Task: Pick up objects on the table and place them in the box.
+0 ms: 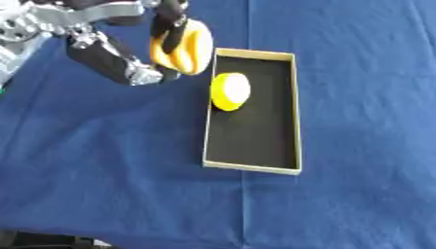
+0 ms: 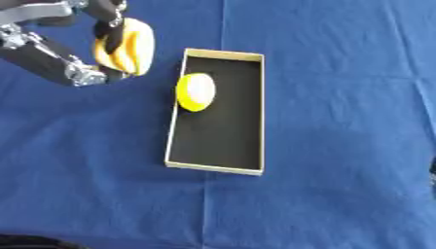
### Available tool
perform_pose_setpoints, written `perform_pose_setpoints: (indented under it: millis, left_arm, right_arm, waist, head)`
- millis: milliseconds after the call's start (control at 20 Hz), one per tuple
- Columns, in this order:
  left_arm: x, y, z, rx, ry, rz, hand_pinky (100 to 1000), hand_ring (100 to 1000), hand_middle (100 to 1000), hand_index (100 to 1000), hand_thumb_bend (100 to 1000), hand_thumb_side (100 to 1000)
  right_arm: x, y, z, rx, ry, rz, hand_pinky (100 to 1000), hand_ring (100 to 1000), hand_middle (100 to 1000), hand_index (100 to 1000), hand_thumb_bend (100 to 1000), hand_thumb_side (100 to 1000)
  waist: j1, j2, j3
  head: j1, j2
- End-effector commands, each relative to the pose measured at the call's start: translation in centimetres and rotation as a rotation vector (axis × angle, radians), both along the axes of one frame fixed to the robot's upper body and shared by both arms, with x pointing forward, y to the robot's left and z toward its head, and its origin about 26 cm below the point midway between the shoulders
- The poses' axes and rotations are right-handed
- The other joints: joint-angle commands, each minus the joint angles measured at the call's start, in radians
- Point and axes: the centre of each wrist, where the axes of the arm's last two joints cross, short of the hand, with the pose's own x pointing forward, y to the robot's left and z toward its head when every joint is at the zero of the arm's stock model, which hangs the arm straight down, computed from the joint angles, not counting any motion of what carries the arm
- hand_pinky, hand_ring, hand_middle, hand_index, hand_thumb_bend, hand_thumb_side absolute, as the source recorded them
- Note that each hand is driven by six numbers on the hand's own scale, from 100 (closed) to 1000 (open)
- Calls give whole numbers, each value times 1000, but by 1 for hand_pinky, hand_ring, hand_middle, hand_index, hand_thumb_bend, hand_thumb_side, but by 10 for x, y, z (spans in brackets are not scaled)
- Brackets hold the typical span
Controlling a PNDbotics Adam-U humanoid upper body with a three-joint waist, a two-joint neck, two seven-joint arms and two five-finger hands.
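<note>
Two yellow things show in the left eye view: a round yellow object point(image 1: 230, 91) lying inside the box point(image 1: 294, 112) against its left wall (near the far end), and a yellow-orange object point(image 1: 189, 47) clamped between the curled fingers and thumb of the left hand point(image 1: 128, 61), held just beside the box's far left corner above the blue table point(image 1: 102, 170). From the right eye view, the same hand grips it left of the box rim, apart from the object inside.

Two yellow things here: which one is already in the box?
The pale yellow round one, lying against the box's left wall near its far end. The orange-yellow one is held in the left hand, outside the box.
</note>
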Motion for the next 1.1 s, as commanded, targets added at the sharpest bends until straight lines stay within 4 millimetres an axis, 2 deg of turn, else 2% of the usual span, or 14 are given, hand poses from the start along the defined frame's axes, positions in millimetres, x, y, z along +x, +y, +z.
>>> perform_pose_setpoints:
  millis: [50, 200, 250, 400, 900, 1100]
  left_arm:
    - [3, -21, 1, 14, 7, -44, 595, 408, 298, 424, 179, 100]
    - [3, -42, -7, 27, 5, -61, 592, 409, 300, 425, 193, 100]
    - [3, -49, -10, 30, 2, -60, 586, 412, 303, 428, 222, 100]
    - [5, -61, -21, 48, -18, -31, 585, 414, 306, 430, 236, 100]
    - [37, -67, -67, 33, 35, 76, 613, 416, 309, 436, 120, 100]
    - [42, -68, -82, 31, 58, 97, 650, 449, 344, 473, 120, 100]
  right_arm:
    - [4, -5, 15, 9, -72, 54, 779, 904, 793, 897, 100, 630]
    - [5, -7, 19, 14, -76, 60, 778, 905, 793, 897, 100, 627]
    - [6, -7, 19, 15, -77, 61, 779, 905, 793, 897, 100, 629]
    - [6, -7, 20, 18, -74, 64, 778, 905, 792, 897, 100, 633]
    - [6, -2, 12, 32, -57, 64, 777, 907, 792, 897, 100, 659]
    - [5, 1, 9, 40, -50, 62, 777, 906, 791, 898, 100, 668]
  waist:
    - [1, -24, -3]
    - [1, -26, -4]
    - [0, -26, -4]
    - [-2, -26, -5]
    - [-6, -21, -7]
    - [-7, -18, -9]
  head:
    - [2, 6]
    - [8, 7]
    - [11, 6]
    - [15, 5]
    - [12, -6]
    - [11, -7]
